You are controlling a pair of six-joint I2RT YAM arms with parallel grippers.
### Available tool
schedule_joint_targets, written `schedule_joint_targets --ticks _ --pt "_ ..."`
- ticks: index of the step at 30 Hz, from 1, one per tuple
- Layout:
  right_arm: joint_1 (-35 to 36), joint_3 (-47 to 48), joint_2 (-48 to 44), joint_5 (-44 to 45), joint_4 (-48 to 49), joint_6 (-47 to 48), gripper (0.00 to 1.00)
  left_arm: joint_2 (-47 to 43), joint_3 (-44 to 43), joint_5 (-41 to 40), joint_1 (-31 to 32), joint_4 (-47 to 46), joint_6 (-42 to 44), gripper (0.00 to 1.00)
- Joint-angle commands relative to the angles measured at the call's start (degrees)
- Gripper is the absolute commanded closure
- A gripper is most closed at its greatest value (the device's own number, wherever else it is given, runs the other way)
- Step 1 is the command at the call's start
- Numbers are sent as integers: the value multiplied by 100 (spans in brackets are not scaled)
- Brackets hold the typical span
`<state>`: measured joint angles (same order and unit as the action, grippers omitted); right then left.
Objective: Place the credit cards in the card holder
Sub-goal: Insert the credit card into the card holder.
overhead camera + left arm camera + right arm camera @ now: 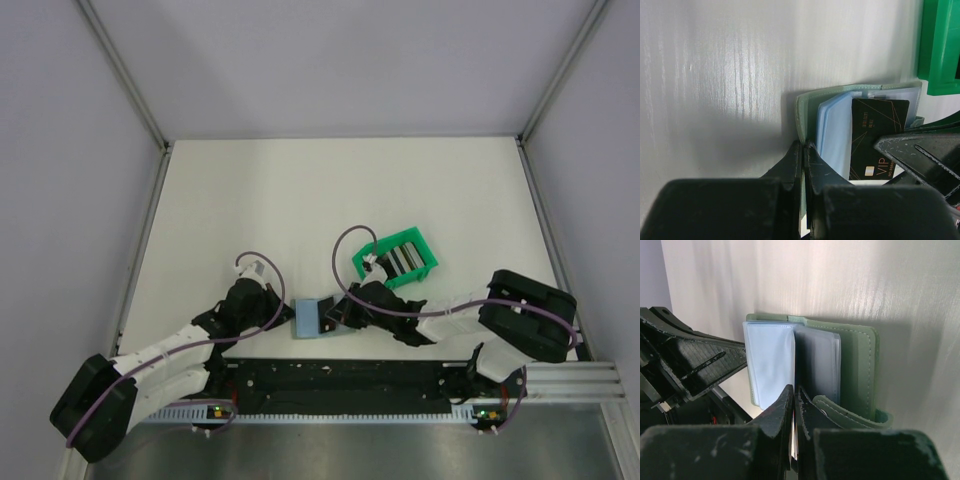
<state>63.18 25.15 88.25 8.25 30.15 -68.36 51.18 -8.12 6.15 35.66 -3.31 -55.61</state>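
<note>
Left gripper (280, 312) and right gripper (338, 314), top view: meeting at flat grey-green folding card holder (310, 320), lying open near bright green plastic bin (398, 258). Left wrist: left fingers pinching its cover edge; black gold-lettered credit card (872, 130) resting on pale blue sleeves (832, 135). Right wrist: right fingers pinching that card edge-on

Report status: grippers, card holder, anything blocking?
Left gripper shut on card holder cover, holding it open. Right gripper shut on black card, card against the blue sleeves. Green bin beside, nothing blocking.
</note>
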Motion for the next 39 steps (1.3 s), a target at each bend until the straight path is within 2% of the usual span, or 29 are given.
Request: schedule_joint_targets --ticks 1,14,23,35,39 --pt "212 -80 -106 124 -299 -99 100 76 12 -44 11 -73 42 100" --pt "239 -168 -291 397 -677 -301 100 59 21 -53 11 -64 24 100" --pt "239 -10 140 -43 -194 -240 100 59 12 -18 20 -73 42 100" --pt "230 245 412 -332 -80 -90 99 68 3 0 11 -91 51 100" --pt "186 254 351 -351 -228 6 96 50 -5 -9 20 -73 51 100"
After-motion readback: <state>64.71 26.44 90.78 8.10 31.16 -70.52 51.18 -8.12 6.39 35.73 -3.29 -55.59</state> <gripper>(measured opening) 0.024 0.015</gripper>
